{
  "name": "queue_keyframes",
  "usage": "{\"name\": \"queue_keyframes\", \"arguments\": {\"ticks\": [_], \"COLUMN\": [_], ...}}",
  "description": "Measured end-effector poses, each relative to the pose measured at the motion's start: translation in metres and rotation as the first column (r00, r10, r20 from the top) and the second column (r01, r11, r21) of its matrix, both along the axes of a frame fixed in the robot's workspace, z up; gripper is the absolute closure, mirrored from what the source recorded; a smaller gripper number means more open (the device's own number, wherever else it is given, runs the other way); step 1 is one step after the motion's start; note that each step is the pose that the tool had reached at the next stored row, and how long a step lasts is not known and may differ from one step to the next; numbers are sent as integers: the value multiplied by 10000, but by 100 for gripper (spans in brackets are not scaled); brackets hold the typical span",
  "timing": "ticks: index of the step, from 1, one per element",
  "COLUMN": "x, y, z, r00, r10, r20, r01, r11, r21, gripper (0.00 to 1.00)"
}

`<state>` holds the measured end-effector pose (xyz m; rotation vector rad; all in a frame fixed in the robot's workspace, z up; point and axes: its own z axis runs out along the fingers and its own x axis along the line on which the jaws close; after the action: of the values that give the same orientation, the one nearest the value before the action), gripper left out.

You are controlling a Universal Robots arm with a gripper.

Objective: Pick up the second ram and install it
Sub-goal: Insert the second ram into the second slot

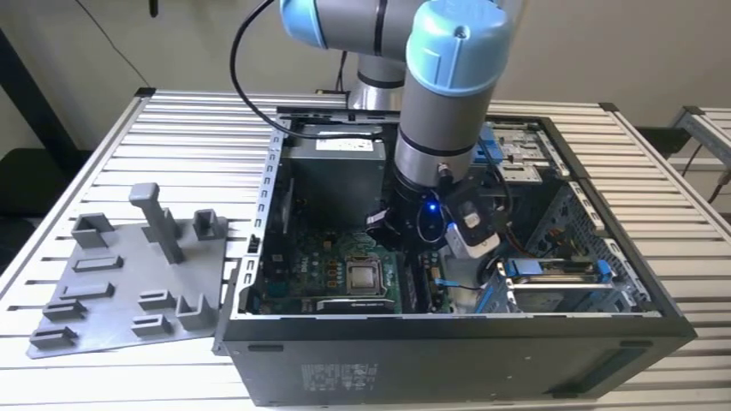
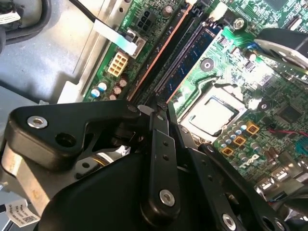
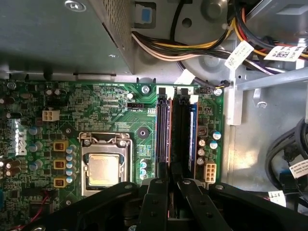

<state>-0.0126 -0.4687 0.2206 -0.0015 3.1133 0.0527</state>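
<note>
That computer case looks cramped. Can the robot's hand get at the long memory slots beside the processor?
Probably yes. The hand hangs inside the open case, right over the memory slots, and no cable crosses them.

claw: fingertips hide the near ends of the memory slots in both wrist views; closed | second ram: not distinguishable from the slots | arm: covers the case interior toward 12 o'clock of the processor socket in the exterior view | holder tray: empty pockets too small to detail
</note>
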Motion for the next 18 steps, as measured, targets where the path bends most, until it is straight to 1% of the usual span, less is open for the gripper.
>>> {"name": "queue_keyframes", "arguments": {"ticks": [3, 8, 12, 17, 18], "x": [0, -1, -1, -1, 0], "y": [0, -3, -7, -6, -1], "z": [-24, -37, -71, -77, -86], "r00": [10000, 10000, 10000, 10000, 10000], "r10": [-2, -18, -31, -32, -32], "r20": [0, -1, -5, -5, -3], "r01": [2, 18, 31, 32, 32], "r11": [10000, 10000, 10000, 10000, 10000], "r21": [7, 13, 26, 29, 54], "gripper": [86, 86, 86, 86, 86]}}
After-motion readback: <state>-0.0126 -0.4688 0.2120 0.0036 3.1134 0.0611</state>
